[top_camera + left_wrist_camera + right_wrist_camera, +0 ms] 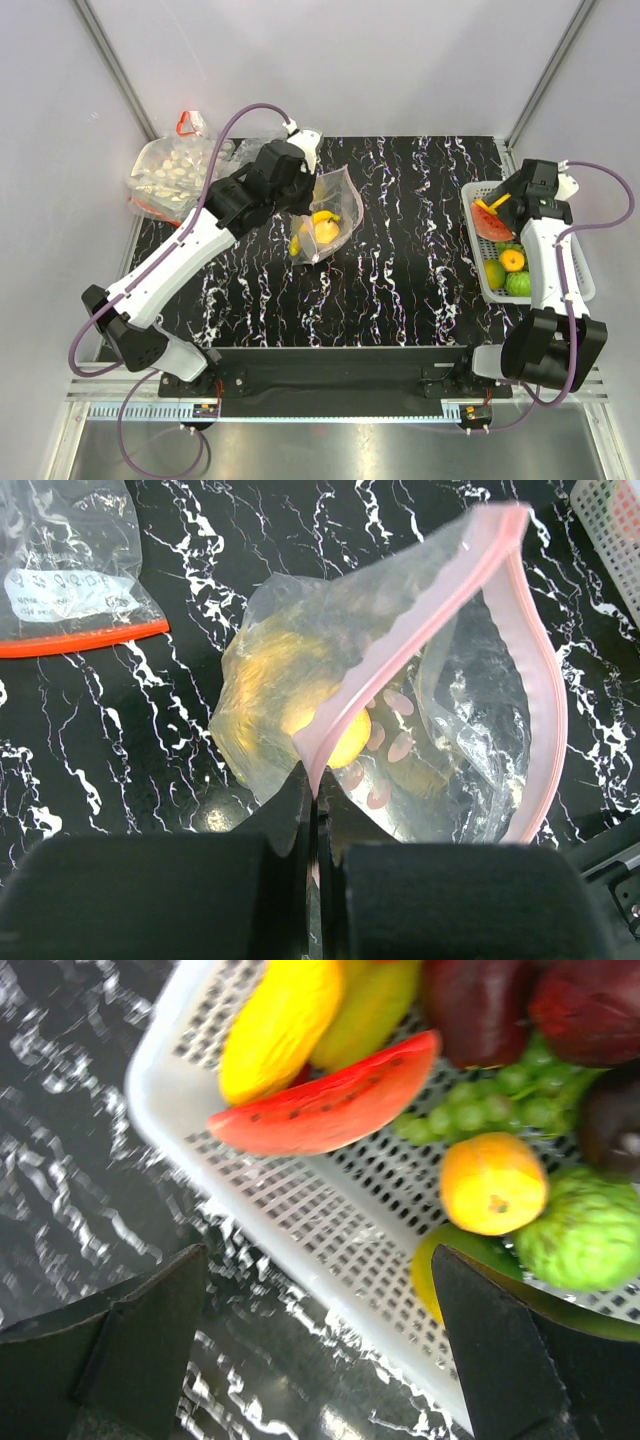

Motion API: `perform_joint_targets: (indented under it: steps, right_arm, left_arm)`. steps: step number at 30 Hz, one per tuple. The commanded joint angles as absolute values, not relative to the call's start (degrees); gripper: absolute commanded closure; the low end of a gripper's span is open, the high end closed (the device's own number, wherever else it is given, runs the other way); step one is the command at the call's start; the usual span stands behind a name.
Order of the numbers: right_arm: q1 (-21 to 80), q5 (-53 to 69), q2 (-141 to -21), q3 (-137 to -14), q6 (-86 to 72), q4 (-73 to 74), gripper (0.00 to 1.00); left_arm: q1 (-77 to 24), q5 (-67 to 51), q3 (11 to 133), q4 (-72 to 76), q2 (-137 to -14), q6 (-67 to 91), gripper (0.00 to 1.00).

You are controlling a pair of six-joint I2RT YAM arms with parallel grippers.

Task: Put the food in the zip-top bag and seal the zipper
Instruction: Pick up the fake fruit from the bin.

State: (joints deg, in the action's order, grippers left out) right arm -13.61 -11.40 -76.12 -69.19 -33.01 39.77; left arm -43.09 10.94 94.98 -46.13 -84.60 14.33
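Two or three yellow and orange toy fruits sit inside the zip-top bag, just ahead of the left gripper, which pinches the zipper with the mouth gaping. The right gripper, fingers apart and empty, hovers over the mesh basket, where most of the food lies: watermelon slice, orange. Sealing looks unstarted.

The zip-top bag is hanging near the centre of the counter, mouth gaping, the left jaws pinching its rim. The pinkish zipper is curving open, unsealed. Yellow food is sitting inside. A watermelon slice, orange, grapes and bumpy green fruit are lying in the white basket at far right.
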Motion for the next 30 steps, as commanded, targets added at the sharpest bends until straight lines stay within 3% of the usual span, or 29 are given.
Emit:
perform_joint_targets:
  steps: [1,8,19,30]
  right_arm:
    - [-13.6,-21.8,-76.4,-67.8,-36.8,40.3,0.00]
    - [-16.4,-29.1,-78.3,-64.8,-39.2,40.9,0.00]
    - [-21.1,-23.5,-82.1,-55.3,-40.3,30.2,0.00]
    - [-22.0,-20.0,-89.0,-55.8,-38.9,24.8,0.02]
  left_arm:
    - [-42.9,11.9,94.6,-41.0,-81.0,13.8,1.00]
    - [-43.7,12.9,94.5,-41.1,-81.6,14.2,1.00]
    - [-45.1,12.7,95.5,-42.4,-83.6,14.4,1.00]
    - [-45.4,14.3,96.0,-42.6,-84.1,14.0,1.00]
